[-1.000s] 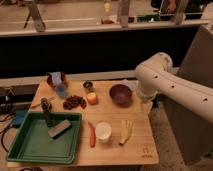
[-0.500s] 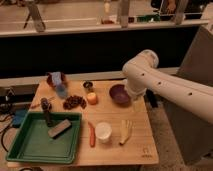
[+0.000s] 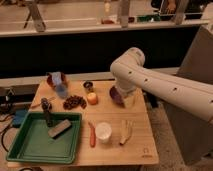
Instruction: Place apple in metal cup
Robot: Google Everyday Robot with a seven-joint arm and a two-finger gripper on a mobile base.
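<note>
A: Orange-yellow, round: apple (image 3: 92, 98), resting on the wooden table (image 3: 142, 147), just beside the metal cup (image 3: 88, 86), at its 5 o'clock.

B: And the gripper (image 3: 126, 99)? Off at 3 o'clock from the apple, high over the purple bowl (image 3: 115, 95), tucked under the white arm. Spread or pinched, cannot tell from here.

A: Not carrying the apple, at any rate. Whole pick yet to do, by the look of it.

B: Plenty to go wrong, then. Coming across from 3 o'clock, could nudge the apple and send it rolling toward the dark cluster (image 3: 74, 102) at its 9 o'clock. Or shove it into the cup and tip that over.

A: Could clip the bowl's rim on the way out, too. And at the drop, looks about as wide as the cup's mouth. Needs a centred release; otherwise perched on the rim, then off and away.

B: Pointing which way?

A: Cup upright, mouth to the ceiling, long axis vertical. Apple near enough a ball, no long axis worth naming; stem side not to be made out. Probably safest taken straight from above.
</note>
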